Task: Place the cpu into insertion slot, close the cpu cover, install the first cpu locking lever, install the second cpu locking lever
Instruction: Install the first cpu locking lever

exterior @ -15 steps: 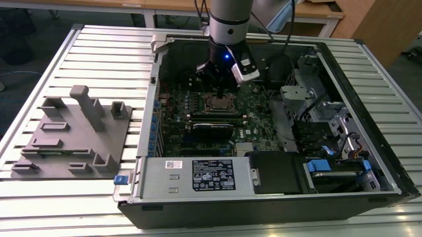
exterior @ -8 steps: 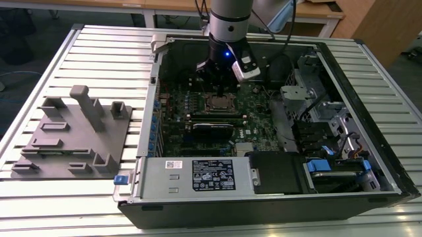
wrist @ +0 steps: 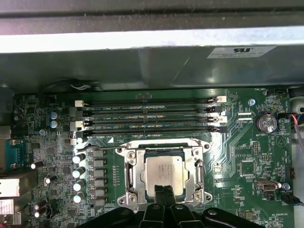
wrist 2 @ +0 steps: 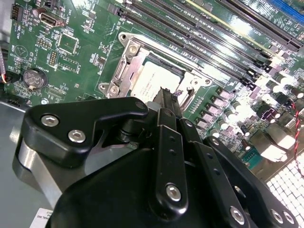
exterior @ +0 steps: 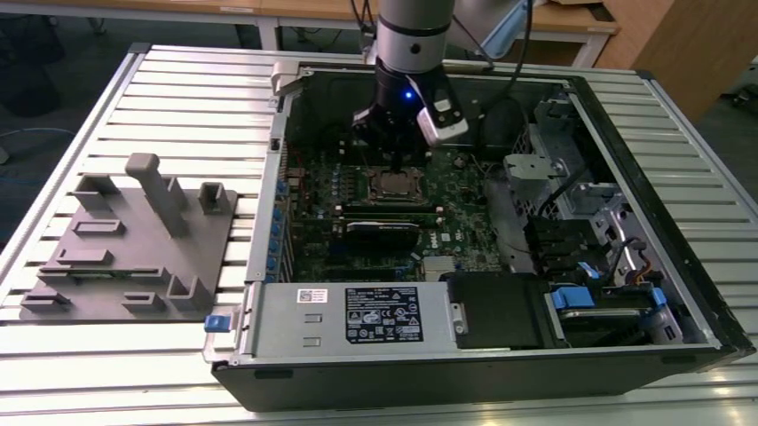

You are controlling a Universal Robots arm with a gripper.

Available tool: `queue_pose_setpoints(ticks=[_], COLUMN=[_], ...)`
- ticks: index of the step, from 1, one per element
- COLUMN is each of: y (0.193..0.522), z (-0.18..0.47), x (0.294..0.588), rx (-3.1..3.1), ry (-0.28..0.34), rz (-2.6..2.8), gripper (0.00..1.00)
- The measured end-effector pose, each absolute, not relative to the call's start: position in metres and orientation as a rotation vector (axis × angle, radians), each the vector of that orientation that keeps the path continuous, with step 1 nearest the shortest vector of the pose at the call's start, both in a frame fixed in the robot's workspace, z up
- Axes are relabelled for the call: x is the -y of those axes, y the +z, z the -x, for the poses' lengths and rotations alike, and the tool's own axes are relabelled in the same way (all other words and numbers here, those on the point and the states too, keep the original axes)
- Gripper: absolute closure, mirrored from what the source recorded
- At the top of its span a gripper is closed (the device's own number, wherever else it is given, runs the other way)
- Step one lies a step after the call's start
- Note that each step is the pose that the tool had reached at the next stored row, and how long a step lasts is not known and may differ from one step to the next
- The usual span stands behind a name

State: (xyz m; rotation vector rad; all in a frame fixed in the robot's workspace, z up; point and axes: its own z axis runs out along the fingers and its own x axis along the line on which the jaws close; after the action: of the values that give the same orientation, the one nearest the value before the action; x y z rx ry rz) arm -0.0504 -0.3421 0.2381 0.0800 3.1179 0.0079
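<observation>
The cpu (wrist: 164, 170), a square chip with a dull silver top, lies flat in the insertion slot, which it hides. The cpu cover (wrist: 130, 159), a silver frame plate, lies down around it, and the chip shows through its cut-out. A thin locking lever (wrist: 156, 144) runs along the socket's edge nearest the memory slots. My gripper (wrist: 164, 192) hangs just over the chip's edge, its two black fingers pressed together with nothing between them. In the second wrist view the gripper (wrist 2: 166, 97) is at the edge of the cpu (wrist 2: 151, 76) and cover (wrist 2: 124, 64). In the exterior view the gripper (exterior: 397, 169) is above the socket.
Several long black memory slots (wrist: 149, 114) lie beside the socket. A coin battery (wrist: 266, 123) sits on the green board. The case holds a power supply (exterior: 355, 315) and drive bays (exterior: 592, 302). A grey fixture plate (exterior: 124, 244) rests on the slatted table at the exterior view's left.
</observation>
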Motion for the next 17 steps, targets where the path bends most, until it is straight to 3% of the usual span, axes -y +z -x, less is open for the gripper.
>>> queue_pose_setpoints(ticks=[17], y=[0.2449], z=[0.0536], x=[0.3421], rx=[-3.118], ry=[0.008], rz=[-0.08], gripper=[0.9])
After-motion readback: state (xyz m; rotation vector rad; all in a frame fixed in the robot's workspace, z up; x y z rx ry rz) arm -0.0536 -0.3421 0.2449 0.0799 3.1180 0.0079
